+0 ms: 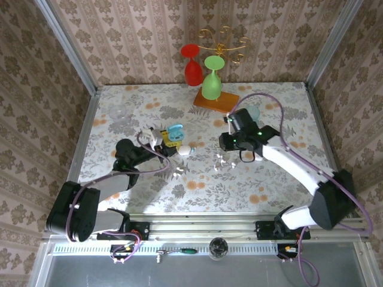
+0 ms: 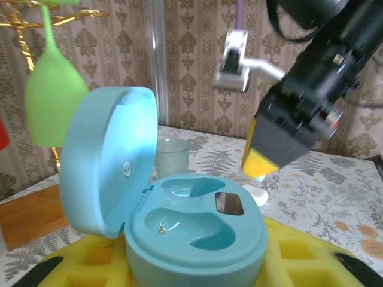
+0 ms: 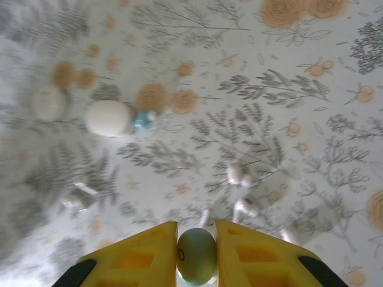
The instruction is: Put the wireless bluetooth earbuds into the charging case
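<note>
The light blue charging case [image 2: 197,233] sits between the yellow fingers of my left gripper [image 2: 197,266], which is shut on its base. Its lid stands open to the left and both wells are empty. From above, the case [image 1: 175,134] is left of centre with the left gripper [image 1: 166,142] at it. My right gripper [image 3: 196,242] is shut on a pale blue earbud [image 3: 196,257], above the table. White earbuds [image 3: 239,174] lie loose on the cloth just beyond it. The right gripper [image 1: 239,154] hovers right of the case, over the white earbuds [image 1: 224,161].
A white pebble-like case [image 1: 184,150] lies between the arms, with another white piece [image 1: 178,173] nearer. At the back, a red glass [image 1: 192,64] and a green glass [image 1: 212,78] hang upside down from a gold rack on a wooden board [image 1: 215,100]. A small clear cup [image 1: 252,112] is nearby.
</note>
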`<move>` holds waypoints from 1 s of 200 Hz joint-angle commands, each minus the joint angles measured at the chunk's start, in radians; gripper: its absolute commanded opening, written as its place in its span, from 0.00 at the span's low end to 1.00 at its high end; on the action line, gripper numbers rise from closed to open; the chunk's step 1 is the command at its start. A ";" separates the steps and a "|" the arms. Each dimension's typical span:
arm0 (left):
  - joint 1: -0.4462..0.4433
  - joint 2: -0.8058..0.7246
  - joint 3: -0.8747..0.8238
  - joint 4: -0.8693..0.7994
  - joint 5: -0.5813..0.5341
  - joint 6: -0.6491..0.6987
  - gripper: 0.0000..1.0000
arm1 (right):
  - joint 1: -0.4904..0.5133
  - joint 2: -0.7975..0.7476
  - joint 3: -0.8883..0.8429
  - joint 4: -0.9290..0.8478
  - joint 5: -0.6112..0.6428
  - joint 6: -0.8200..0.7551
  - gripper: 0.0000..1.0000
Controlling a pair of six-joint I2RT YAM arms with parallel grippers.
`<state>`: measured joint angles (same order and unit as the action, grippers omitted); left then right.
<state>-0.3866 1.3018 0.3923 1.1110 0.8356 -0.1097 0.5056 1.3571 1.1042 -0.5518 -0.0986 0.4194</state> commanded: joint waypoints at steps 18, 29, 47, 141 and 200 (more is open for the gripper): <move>-0.055 0.083 0.078 0.084 0.046 0.013 0.34 | -0.041 -0.160 -0.026 0.047 -0.283 0.069 0.23; -0.063 0.106 0.087 0.100 0.045 0.012 0.34 | -0.041 -0.180 -0.018 0.048 -0.316 0.071 0.23; -0.089 0.143 0.108 0.121 0.055 0.007 0.34 | -0.039 -0.208 -0.009 0.073 -0.387 0.080 0.23; -0.165 0.197 0.155 0.154 0.115 0.016 0.34 | 0.091 -0.084 0.124 0.162 -0.447 0.014 0.23; -0.184 0.186 0.164 0.155 0.141 -0.001 0.34 | 0.093 -0.040 0.137 0.179 -0.446 0.001 0.22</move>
<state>-0.5629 1.4979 0.5270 1.2209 0.9424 -0.1085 0.5938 1.3037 1.2110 -0.3946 -0.5251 0.4446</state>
